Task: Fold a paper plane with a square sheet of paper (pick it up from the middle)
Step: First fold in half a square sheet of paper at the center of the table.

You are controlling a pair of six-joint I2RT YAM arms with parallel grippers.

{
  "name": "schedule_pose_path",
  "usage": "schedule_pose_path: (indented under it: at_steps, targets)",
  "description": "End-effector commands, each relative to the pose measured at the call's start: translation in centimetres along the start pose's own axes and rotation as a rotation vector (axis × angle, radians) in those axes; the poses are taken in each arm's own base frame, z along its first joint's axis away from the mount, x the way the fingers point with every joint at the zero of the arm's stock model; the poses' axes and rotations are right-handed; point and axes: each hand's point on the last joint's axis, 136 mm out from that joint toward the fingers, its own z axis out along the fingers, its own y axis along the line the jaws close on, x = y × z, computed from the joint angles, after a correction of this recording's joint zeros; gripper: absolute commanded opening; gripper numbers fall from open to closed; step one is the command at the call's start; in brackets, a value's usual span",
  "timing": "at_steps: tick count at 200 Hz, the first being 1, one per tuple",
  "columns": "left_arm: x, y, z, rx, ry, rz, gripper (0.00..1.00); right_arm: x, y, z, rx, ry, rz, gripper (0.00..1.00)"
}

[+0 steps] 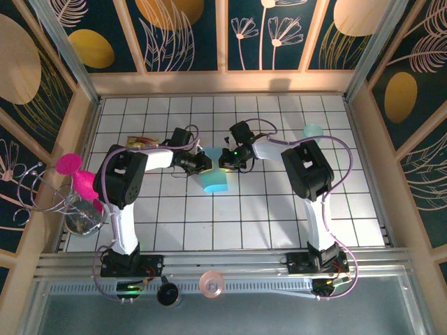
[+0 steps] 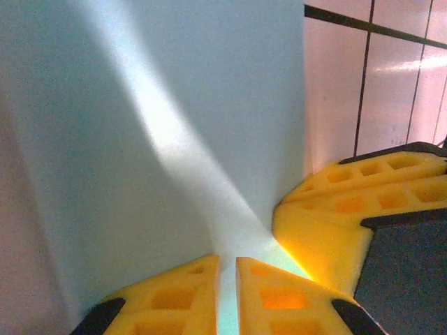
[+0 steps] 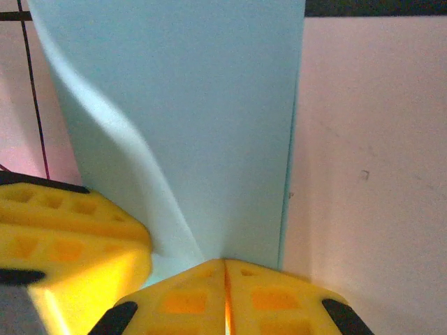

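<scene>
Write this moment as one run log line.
left gripper: slightly open over paper sheet | right gripper: shut on paper sheet | paper sheet: held by right gripper, bent

The middle of the square sheet of paper [image 1: 214, 183] lies hidden beneath both jaws.

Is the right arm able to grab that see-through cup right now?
Probably not right now. The right gripper is shut on the square sheet of paper, so it would have to let go first. The cup itself stands on the tiles close beside that arm, so it looks near enough.
</scene>
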Motion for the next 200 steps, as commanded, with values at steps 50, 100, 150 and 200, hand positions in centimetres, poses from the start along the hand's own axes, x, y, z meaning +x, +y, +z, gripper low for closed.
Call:
schedule_pose_path:
  at_steps: [50, 100, 150, 200]
  targets:
    - [-2.0, 6.4, -4.5, -0.18, -0.092, -0.053, 0.15, 8.8, -15.1, 2.9, 0.515, 0.222, 0.137, 0.1]
    - [-3.0, 0.3, -5.3, -0.036, -0.131, 0.027, 0.15, 8.8, -15.0, 2.9, 0.51, 0.221, 0.136, 0.1]
    - [-1.9, -3.1, -1.0, 0.073, -0.065, 0.044, 0.15, 9.0, -15.2, 3.1, 0.511, 0.226, 0.14, 0.1]
    - [-3.2, -0.5, 0.8, 0.002, -0.063, 0.021, 0.15, 9.2, -15.5, 3.1, 0.522, 0.23, 0.141, 0.1]
